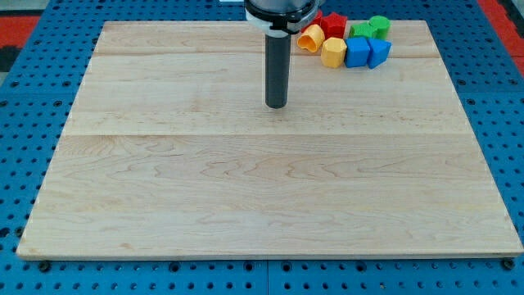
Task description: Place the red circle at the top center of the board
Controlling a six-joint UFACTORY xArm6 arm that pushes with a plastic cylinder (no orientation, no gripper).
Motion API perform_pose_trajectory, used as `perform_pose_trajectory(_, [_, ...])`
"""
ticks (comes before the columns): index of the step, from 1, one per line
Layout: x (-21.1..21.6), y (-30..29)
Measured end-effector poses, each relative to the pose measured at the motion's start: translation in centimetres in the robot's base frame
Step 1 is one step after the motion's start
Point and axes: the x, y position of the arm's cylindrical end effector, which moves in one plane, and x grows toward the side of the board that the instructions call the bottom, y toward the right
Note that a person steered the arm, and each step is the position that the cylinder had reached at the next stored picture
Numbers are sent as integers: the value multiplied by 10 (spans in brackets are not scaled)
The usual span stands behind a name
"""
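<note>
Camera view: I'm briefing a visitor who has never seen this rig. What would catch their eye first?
First, the dark rod coming down from the view's top centre, my tip resting on the bare wooden board. Next, the bright cluster of blocks at the view's top right: yellow, blue, green, and a red star, all up and right of my tip.

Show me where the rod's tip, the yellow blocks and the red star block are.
My tip [277, 106]: camera view, the rod's very end on the board.
Yellow hexagon-like block [332, 52]: camera view, its top face.
Yellow-orange block [311, 38]: camera view, its upper surface.
Red star block [332, 23]: camera view, its top face.
</note>
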Motion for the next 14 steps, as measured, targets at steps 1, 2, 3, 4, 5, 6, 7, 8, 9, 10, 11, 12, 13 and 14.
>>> perform_pose_trajectory(1, [1,9])
perform_pose_trajectory(2, [2,26])
perform_pose_trajectory(3, [-9,93])
perform_pose_trajectory(4, [-4,180])
perform_pose_trajectory(5, [-26,277])
perform_pose_trajectory(6, [-71,327])
perform_pose_trajectory(7, [-71,327])
perform_pose_trajectory(8, [-134,309])
perform_pose_trajectory(9, [-184,242])
perform_pose_trajectory(10, [-192,203])
perform_pose_trajectory(11, [-192,100])
perform_pose_trajectory(12, [-193,65])
perform_pose_trajectory(13, [-192,70])
perform_pose_trajectory(14, [-193,69])
